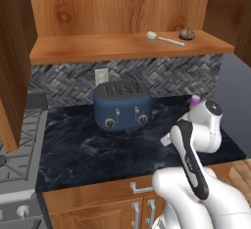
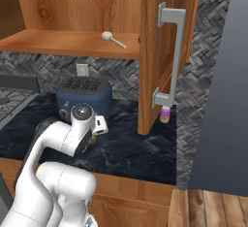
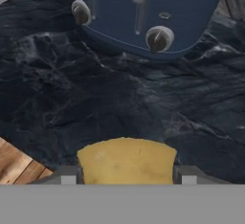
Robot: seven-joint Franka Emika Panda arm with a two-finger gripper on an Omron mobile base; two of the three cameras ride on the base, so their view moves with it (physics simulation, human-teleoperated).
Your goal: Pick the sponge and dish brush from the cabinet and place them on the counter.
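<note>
We see the fingers [image 3: 126, 176] clamped on the yellow sponge [image 3: 127, 161] just above the dark tabletop [image 3: 72, 98], in front of the blue toaster [image 1: 122, 106], while the dish brush [image 1: 163, 38] lies on the open cabinet's shelf [image 1: 98, 47] beside a brown lump [image 1: 187, 34].

The scene is evenly and softly lit. A soft shadow is seen under the toaster [image 1: 122, 106]. The renders are slightly coarse, without glare.
</note>
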